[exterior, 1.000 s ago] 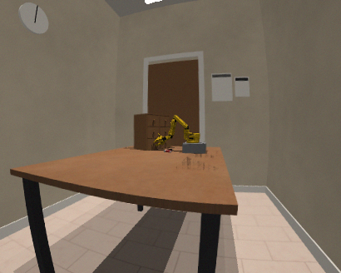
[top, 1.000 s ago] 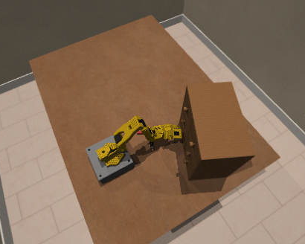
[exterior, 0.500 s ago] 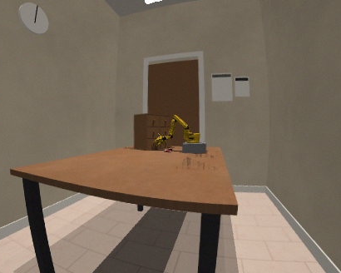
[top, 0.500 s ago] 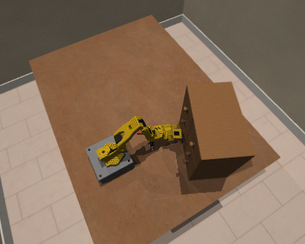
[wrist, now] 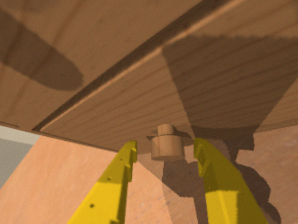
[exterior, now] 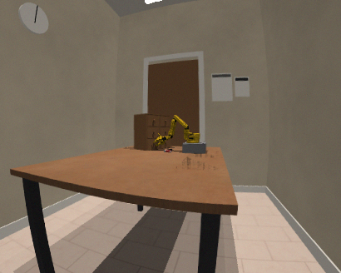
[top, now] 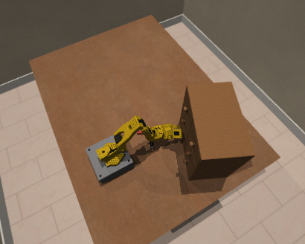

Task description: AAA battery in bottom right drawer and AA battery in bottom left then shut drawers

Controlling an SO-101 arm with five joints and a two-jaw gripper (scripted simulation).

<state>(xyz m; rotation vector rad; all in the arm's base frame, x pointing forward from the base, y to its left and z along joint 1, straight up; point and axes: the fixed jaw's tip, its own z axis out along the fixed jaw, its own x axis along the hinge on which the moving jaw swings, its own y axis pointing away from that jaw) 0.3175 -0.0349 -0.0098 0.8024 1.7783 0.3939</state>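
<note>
Left to right, your fingers sit unclenched, gaps showing either side of the drawer knob [wrist: 166, 145] low on the chest [top: 217, 119]; pull now and they'll likely slip off, and I can't spot either battery.

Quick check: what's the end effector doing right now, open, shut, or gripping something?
End effector: partly open, fingers either side of the drawer knob with gaps showing, gripping nothing.
</note>
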